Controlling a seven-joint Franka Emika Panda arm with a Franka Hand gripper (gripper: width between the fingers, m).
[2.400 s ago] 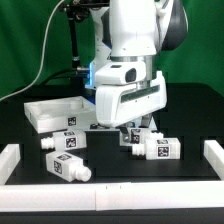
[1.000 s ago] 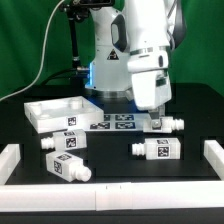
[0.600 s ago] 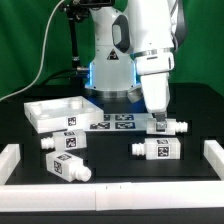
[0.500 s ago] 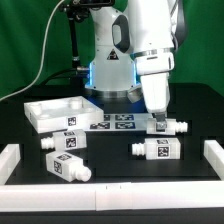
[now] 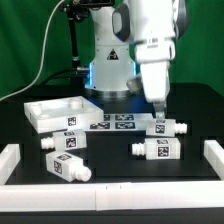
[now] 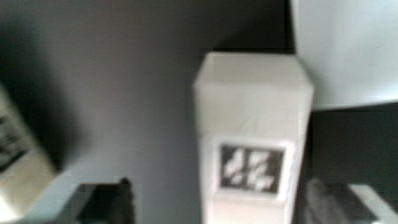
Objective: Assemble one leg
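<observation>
Four white legs with tag markers lie on the black table. One leg [image 5: 166, 127] lies at the exterior view's right, and my gripper [image 5: 157, 113] hangs straight above it, pointing down. In the wrist view this leg [image 6: 251, 120] lies lengthwise between my two dark fingers [image 6: 107, 200], with a gap on each side. The gripper [image 6: 228, 202] is open and holds nothing. Another leg [image 5: 155, 149] lies just in front of it. Two more legs [image 5: 63, 142] [image 5: 67, 168] lie at the left.
The white tray-like tabletop [image 5: 40, 108] lies at the back left. The marker board [image 5: 115, 121] lies flat beside it. Low white rails [image 5: 110, 195] border the front and both sides of the table. The robot's base stands behind.
My arm has swung right and back with the rear right leg, and in the last half second the hand has lifted slightly. The other legs have not moved.
</observation>
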